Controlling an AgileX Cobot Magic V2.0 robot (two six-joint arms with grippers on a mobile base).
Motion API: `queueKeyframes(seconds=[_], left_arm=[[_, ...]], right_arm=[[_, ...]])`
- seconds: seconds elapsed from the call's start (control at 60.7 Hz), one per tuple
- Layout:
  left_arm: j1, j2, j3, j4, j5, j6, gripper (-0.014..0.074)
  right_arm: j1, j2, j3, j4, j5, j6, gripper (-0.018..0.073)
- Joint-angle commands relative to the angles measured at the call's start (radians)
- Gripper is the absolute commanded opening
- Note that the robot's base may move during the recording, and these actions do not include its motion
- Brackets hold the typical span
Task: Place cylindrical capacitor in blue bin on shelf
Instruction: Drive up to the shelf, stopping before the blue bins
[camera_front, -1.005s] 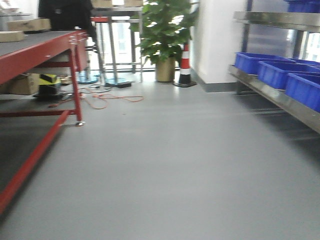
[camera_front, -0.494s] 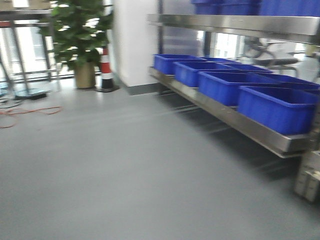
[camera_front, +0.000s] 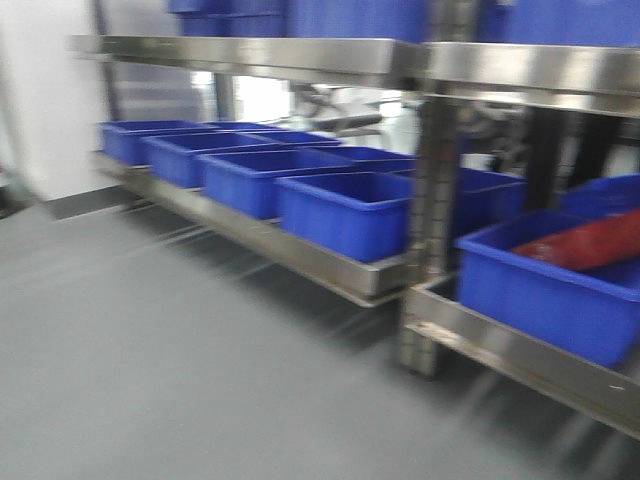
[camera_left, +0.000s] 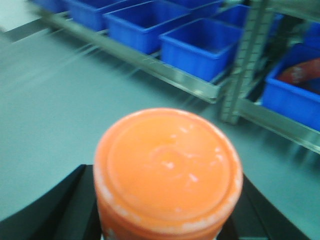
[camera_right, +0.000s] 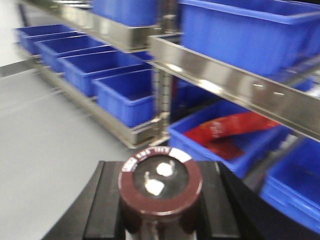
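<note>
Right wrist-mounted: cylindrical capacitor (camera_right: 160, 181) upright, clamped in right gripper (camera_right: 160, 205), in front of shelf (camera_right: 220, 82), apart from its blue bins (camera_right: 125, 95). Left gripper (camera_left: 167, 215) clamped on orange-topped cylinder (camera_left: 167, 162), facing shelf.

Three close, low views toward shelf (camera_front: 300, 55)

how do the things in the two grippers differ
Colour: the orange cylinder is plain orange on top; the cylindrical capacitor is dark brown with a printed pale rim band. Terminals: the orange cylinder shows none, the cylindrical capacitor two pale ones. Both are round-topped and sit between dark jaws.
</note>
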Motion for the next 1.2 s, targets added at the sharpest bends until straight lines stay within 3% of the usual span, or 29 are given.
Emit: queueKeyframes(seconds=[0.0, 1.186], left_arm=[[-0.006, -0.003, -0.009, -0.003, -0.028, 0.000, -0.0111], [-0.006, -0.003, -0.009, 0.003, -0.028, 0.000, -0.0111]], right_arm=[[0.001, 0.001, -0.002, -0.008, -0.022, -0.001, -0.0146], [0.001, 0.001, -0.002, -0.008, -0.022, -0.001, -0.0146]])
